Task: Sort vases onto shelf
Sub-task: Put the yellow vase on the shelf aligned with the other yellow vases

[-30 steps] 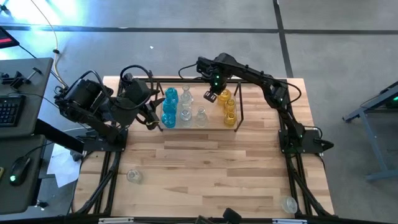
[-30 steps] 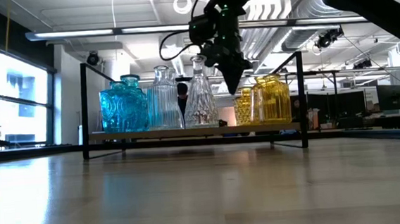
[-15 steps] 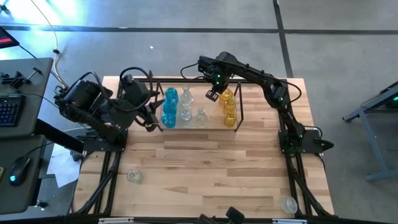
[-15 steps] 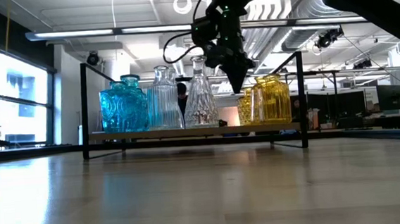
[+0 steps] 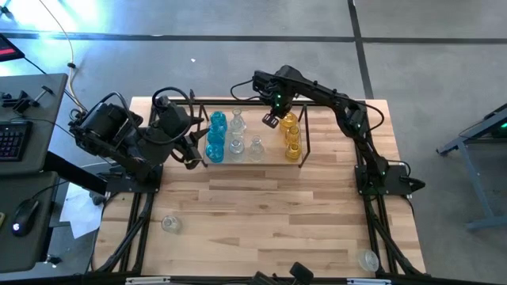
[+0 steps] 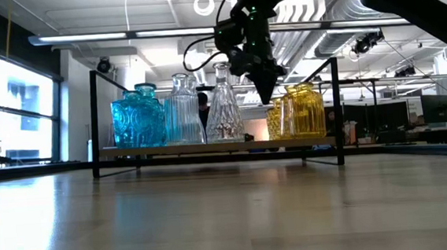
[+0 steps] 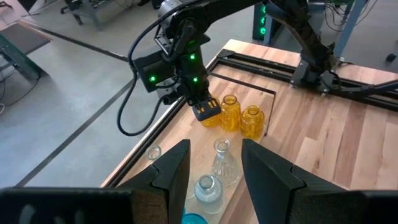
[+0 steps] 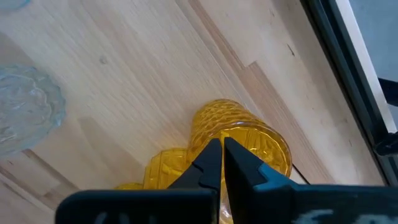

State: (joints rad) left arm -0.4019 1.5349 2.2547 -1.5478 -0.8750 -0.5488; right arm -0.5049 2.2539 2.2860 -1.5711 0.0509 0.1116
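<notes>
High view, shelf: the shelf (image 5: 305, 146) stands at the far middle of the table (image 5: 261, 214), with blue vases (image 5: 215, 138) at its left end, clear ones in the middle and amber vases (image 5: 291, 136) at its right end.
High view, stragglers: one clear vase (image 5: 170, 224) stands near the table's front-left edge and another clear vase (image 5: 367, 259) at the front-right corner, both well apart from the shelf.
High view, arms: the right gripper (image 5: 271, 121) hangs over the shelf just beside the far amber vase; the left gripper (image 5: 192, 156) waits at the shelf's left end.
Low view, risk: the right gripper (image 6: 266, 95) points down, its tip just beside the shoulder of the amber vases (image 6: 301, 112). Any sideways drift could likely knock one into its neighbour or off the shelf's end.
Left wrist view, pincer: the left gripper (image 7: 214, 177) stands partly apart and holds nothing; the clear vases (image 7: 222, 163) show between its fingers, farther off.
Right wrist view, pincer: the right gripper (image 8: 222, 155) is pinched closed and holds nothing, directly above an amber vase (image 8: 249, 140). I judge that dropping straight down would jab the glass, since closed fingers cannot straddle it.
</notes>
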